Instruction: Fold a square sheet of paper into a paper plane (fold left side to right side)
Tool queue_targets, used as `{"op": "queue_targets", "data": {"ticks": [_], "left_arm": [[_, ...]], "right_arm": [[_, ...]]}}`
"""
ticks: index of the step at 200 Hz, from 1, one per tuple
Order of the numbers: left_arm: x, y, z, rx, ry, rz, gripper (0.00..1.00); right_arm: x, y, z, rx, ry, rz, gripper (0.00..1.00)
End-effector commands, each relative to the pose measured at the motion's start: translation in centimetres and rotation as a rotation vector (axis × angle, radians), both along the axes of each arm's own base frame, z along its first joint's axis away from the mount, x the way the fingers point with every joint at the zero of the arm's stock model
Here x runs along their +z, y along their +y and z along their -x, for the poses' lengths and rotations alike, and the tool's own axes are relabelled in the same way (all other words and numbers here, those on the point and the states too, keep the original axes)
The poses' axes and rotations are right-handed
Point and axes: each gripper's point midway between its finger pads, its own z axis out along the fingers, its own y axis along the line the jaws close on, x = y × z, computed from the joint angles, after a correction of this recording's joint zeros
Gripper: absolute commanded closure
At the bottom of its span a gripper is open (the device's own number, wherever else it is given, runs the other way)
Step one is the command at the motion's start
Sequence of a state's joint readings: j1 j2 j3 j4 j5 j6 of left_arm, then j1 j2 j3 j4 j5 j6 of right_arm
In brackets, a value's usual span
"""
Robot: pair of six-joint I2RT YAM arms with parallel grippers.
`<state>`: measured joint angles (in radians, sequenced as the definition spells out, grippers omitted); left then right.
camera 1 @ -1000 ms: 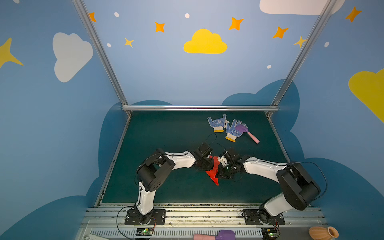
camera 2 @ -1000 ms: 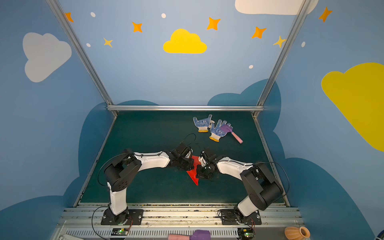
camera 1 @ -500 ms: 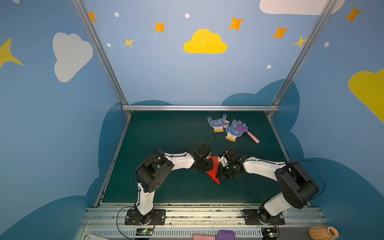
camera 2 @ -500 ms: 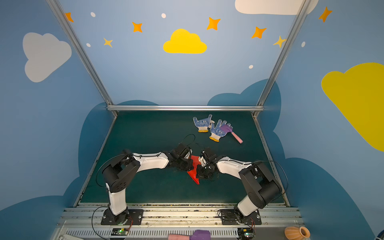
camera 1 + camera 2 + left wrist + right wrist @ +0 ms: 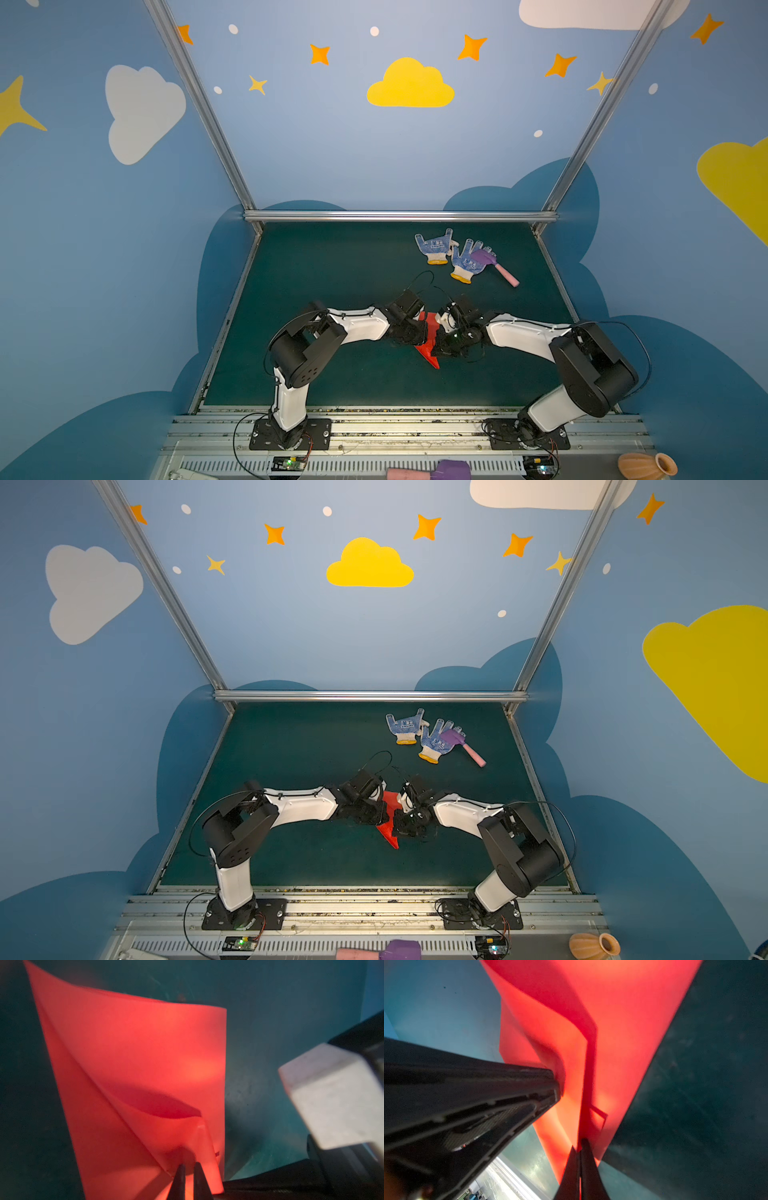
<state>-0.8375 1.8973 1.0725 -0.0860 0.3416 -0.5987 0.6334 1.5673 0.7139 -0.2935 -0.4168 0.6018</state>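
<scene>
Here the red paper (image 5: 430, 345) sits mid-frame in both top views, folded to a point aimed at the lower edge, its layers bowed apart. The right gripper (image 5: 579, 1145) pinches one edge. The left gripper (image 5: 189, 1167) is narrowly parted at a fold; whether it grips, I cannot tell. Bare worktop (image 5: 332, 282) spreads left and below, and gloves (image 5: 434, 249) lie upper right.

Left arm (image 5: 357, 326) and right arm (image 5: 528, 334) are both folded down low, forearms stretched inward so the wrists almost meet in the middle in both top views. Left pincer (image 5: 188, 1169) has its tips just a crack apart. Right pincer (image 5: 579, 1147) is pinched tight on the paper (image 5: 623, 1022).
</scene>
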Motion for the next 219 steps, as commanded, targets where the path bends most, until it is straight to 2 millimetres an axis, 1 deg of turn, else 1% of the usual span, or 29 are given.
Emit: {"op": "queue_targets", "data": {"ticks": [1, 22, 36, 44, 55, 62, 74, 86, 100, 128, 159, 184, 210, 219], "left_arm": [[0.6, -0.7, 0.0, -0.029, -0.016, 0.016, 0.88], [0.1, -0.6, 0.1, -0.029, -0.007, 0.006, 0.88], [-0.5, -0.3, 0.2, -0.024, -0.001, -0.011, 0.88], [-0.7, -0.2, 0.3, -0.022, 0.001, -0.018, 0.89], [-1.1, 0.2, 0.4, -0.016, 0.006, -0.033, 0.9], [-1.3, 0.4, 0.5, -0.011, 0.008, -0.04, 0.91], [-1.6, 0.8, 0.6, -0.001, 0.01, -0.051, 0.92], [-1.8, 1.1, 0.7, 0.007, 0.011, -0.055, 0.93], [-2.0, 1.4, 0.8, 0.023, 0.013, -0.058, 0.94], [-2.1, 1.8, 1.1, 0.044, 0.014, -0.057, 0.94], [-2.1, 1.9, 1.2, 0.05, 0.005, -0.063, 0.95], [-2.1, 1.9, 1.1, 0.055, 0.004, -0.064, 0.95], [-2.0, 2.0, 1.0, 0.061, -0.002, -0.068, 0.95], [-1.9, 2.0, 1.0, 0.061, -0.004, -0.067, 0.95]], "right_arm": [[-0.8, -0.6, 0.3, 0.005, 0.0, 0.02, 0.96], [-0.4, -0.4, 0.3, 0.012, -0.007, 0.009, 0.95], [-0.1, -0.3, 0.3, 0.019, -0.016, -0.001, 0.91], [0.2, -0.2, 0.3, 0.022, -0.019, -0.007, 0.87], [0.5, -0.2, 0.3, 0.025, -0.026, -0.013, 0.75], [0.7, -0.2, 0.3, 0.026, -0.03, -0.016, 0.69], [1.2, -0.3, 0.4, 0.025, -0.035, -0.022, 0.65], [1.6, -0.3, 0.5, 0.022, -0.039, -0.03, 0.65], [2.0, -0.2, 0.7, 0.02, -0.043, -0.037, 0.65], [2.3, -0.1, 1.1, 0.023, -0.044, -0.042, 0.7], [2.0, 0.3, 1.6, 0.035, -0.039, -0.037, 0.74], [1.4, 0.5, 1.8, 0.041, -0.029, -0.025, 0.8], [1.0, 0.6, 1.8, 0.041, -0.026, -0.018, 0.91], [0.9, 0.5, 1.8, 0.04, -0.024, -0.011, 0.92]]}}
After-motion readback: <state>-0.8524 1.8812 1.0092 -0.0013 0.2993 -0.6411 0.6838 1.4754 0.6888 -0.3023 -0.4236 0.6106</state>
